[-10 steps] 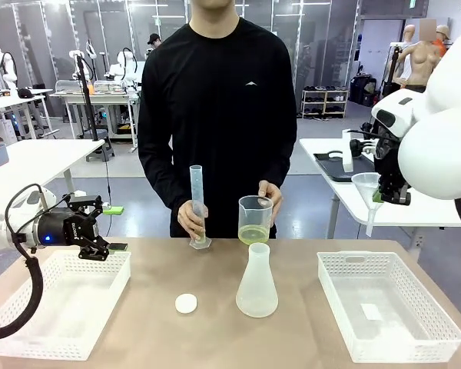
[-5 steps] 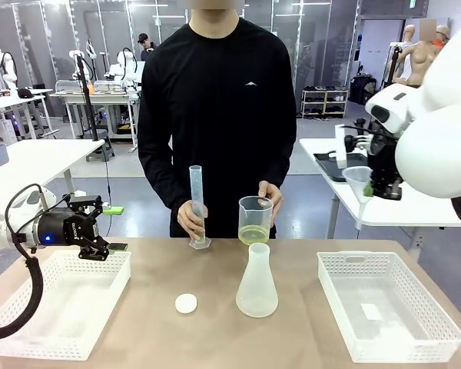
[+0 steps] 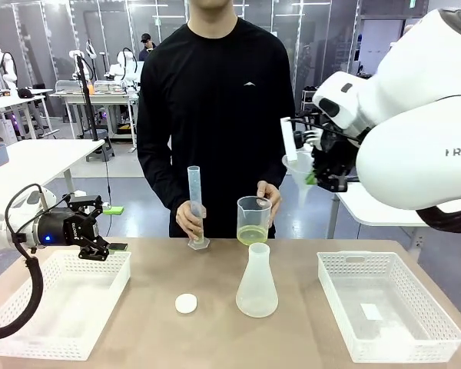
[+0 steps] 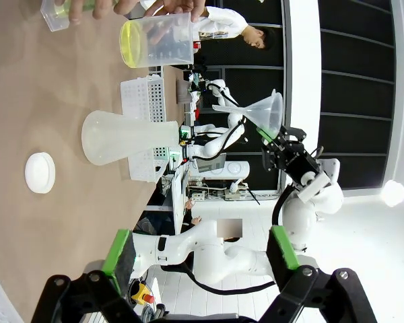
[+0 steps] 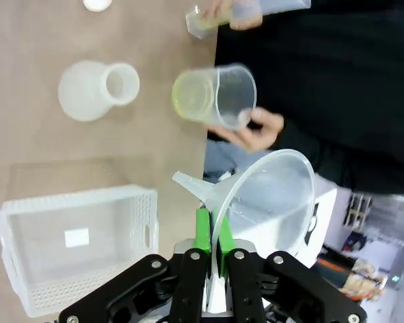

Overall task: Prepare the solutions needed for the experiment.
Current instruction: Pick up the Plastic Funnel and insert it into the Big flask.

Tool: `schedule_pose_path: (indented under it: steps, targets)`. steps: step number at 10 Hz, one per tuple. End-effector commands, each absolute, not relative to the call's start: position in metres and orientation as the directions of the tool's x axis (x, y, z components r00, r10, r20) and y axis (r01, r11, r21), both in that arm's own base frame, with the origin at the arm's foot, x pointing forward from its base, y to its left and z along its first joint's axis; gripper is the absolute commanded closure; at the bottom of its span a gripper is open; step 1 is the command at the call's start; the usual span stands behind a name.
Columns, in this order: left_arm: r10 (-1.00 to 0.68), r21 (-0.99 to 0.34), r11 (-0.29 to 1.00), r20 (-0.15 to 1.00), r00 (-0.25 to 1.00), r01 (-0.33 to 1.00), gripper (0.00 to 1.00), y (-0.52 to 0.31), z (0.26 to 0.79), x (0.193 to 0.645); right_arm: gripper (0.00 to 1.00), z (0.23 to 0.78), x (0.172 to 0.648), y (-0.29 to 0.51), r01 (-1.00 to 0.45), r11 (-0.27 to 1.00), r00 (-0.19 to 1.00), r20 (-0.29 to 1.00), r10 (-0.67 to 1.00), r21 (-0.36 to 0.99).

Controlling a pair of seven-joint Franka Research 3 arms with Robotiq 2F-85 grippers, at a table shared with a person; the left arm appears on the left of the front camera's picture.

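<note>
The solutions (image 3: 253, 234) are a shallow pale yellow-green layer in a clear beaker (image 3: 254, 218) that the person holds above the table; the liquid (image 5: 192, 94) also shows in the right wrist view. The person's other hand steadies a tall graduated cylinder (image 3: 195, 204). A frosted conical flask (image 3: 257, 283) stands in front of the beaker. High at the right, my right gripper (image 3: 313, 177) is shut on the rim of a clear funnel (image 3: 298, 166), spout slanting down; its fingers pinch the funnel (image 5: 269, 195) rim. My left gripper (image 3: 114, 228) hangs open over the left basket, nothing between its pads (image 4: 118, 249).
A white basket (image 3: 61, 301) sits at the left and another white basket (image 3: 389, 307) at the right. A small white cap (image 3: 186, 304) lies left of the flask. The person stands close at the far table edge.
My right arm has swung left and up with the funnel, from the far right toward the beaker. The left arm and the person's hands have hardly moved.
</note>
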State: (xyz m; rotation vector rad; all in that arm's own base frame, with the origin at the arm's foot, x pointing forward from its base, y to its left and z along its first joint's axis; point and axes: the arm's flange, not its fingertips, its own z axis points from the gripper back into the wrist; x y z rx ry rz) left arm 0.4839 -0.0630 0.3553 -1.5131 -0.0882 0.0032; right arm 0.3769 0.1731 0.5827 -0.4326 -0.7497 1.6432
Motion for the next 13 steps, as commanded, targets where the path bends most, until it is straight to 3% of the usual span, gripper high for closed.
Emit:
schedule_pose_path:
  steps: [1,4,9,13]
  targets:
    - [0.075,-0.996,0.052,0.077,0.994,0.074,0.00,-0.064,0.356,0.485,0.95,0.585,0.377,0.181,-0.704,-0.146,-0.344,0.153,0.926,-0.695]
    - [0.075,-0.996,0.052,0.077,0.994,0.074,0.00,-0.064,0.356,0.485,0.95,0.582,0.353,0.207,-0.693,-0.224,-0.446,0.164,0.880,-0.685]
    - [0.075,-0.996,0.052,0.077,0.994,0.074,0.00,-0.064,0.356,0.485,0.95,0.575,0.343,0.210,-0.709,-0.220,-0.394,0.117,0.912,-0.670]
    - [0.075,-0.996,0.052,0.077,0.994,0.074,0.00,-0.064,0.356,0.485,0.95,0.564,0.351,0.215,-0.720,-0.230,-0.428,0.158,0.890,-0.655]
